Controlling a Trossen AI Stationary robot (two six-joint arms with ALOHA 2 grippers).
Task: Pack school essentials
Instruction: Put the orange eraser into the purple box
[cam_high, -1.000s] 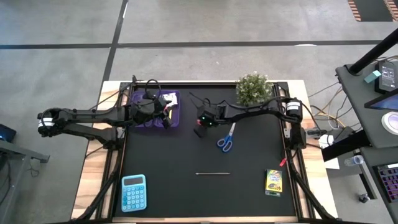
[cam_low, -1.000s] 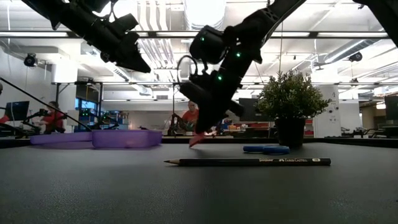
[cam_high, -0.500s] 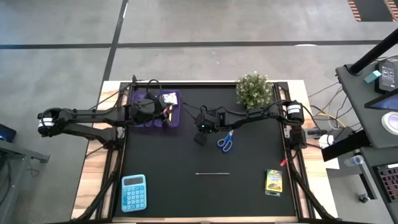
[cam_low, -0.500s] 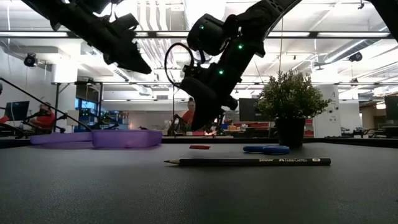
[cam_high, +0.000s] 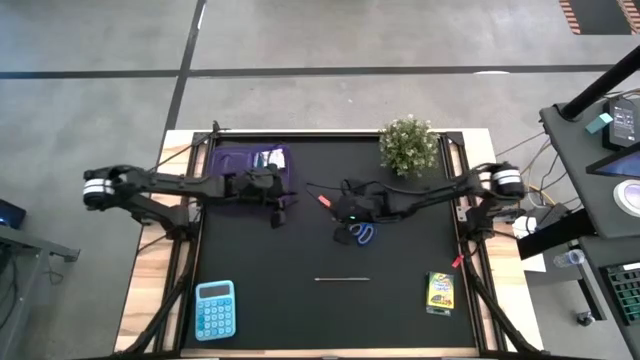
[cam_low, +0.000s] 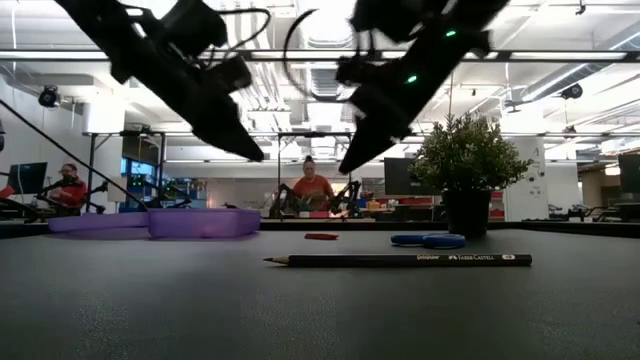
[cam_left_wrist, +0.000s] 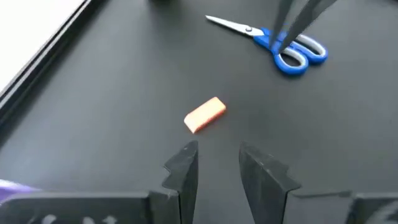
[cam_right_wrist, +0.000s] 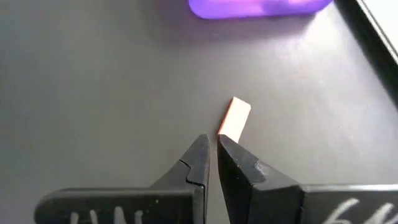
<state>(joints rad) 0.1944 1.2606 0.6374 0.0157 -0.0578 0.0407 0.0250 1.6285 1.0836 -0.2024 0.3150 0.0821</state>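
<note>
Overhead, black table amid grey floor.

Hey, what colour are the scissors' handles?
Blue. The scissors show it best in the left wrist view, lying on the black table.

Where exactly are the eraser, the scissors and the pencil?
eraser (cam_left_wrist: 205, 114), left wrist view, middle of its orange-red block.
scissors (cam_left_wrist: 292, 57), left wrist view, on a blue handle loop.
pencil (cam_low: 400, 260), low view, middle of its dark shaft.
</note>
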